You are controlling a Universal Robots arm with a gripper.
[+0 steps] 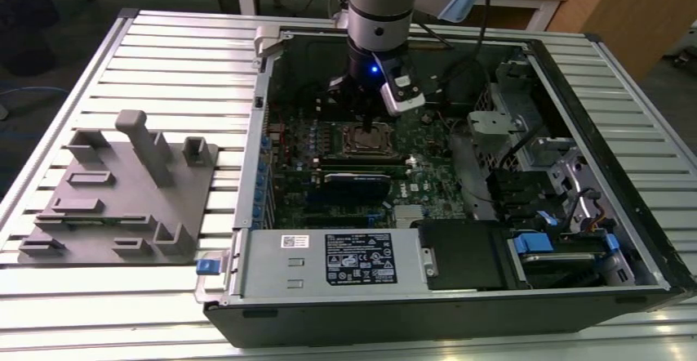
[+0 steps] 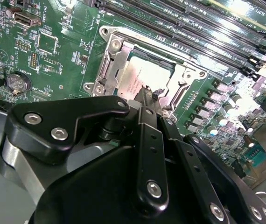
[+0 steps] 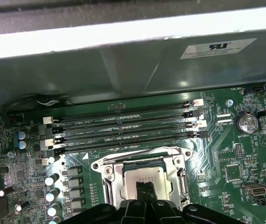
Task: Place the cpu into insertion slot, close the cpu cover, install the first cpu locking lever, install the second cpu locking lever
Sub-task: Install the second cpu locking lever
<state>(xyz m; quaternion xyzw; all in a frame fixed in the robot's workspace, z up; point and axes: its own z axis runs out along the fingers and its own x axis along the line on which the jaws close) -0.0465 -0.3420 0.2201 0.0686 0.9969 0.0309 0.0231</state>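
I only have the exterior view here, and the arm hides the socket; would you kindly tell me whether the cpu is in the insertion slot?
Observer: Yes. In both wrist views the cpu lies flat in the insertion slot, silver top up.
Operator: Thank you. Is the cpu cover down?
Observer: In the first wrist view the cpu cover lies flat around the cpu, which shows through its window.
Operator: And where is the gripper?
Observer: In the second wrist view the gripper has its fingers together, tips over the cpu's edge; I cannot tell whether they touch it.
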